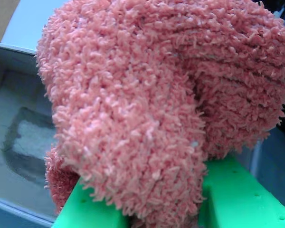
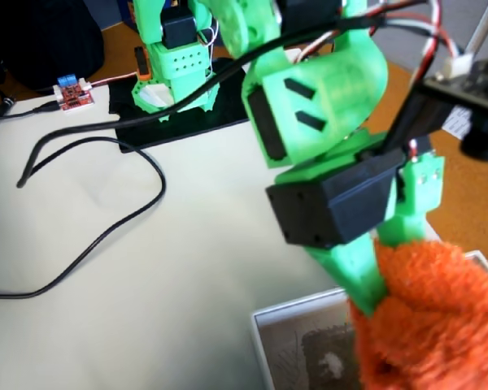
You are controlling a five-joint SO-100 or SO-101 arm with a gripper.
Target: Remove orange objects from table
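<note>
The orange fuzzy terry-cloth bundle hangs in my green gripper, which is shut on it, above the white shallow box at the lower right of the fixed view. In the wrist view the bundle fills most of the frame, looking pinkish, with my green fingers below it and the gripper's middle buried in the cloth. The box with its dark pad lies beneath at the left. The cream-white table spreads to the left in the fixed view.
A black cable loops across the table. A small red circuit board sits at the back left. The arm's base stands on a black mat at the back. The box rim is near the bundle.
</note>
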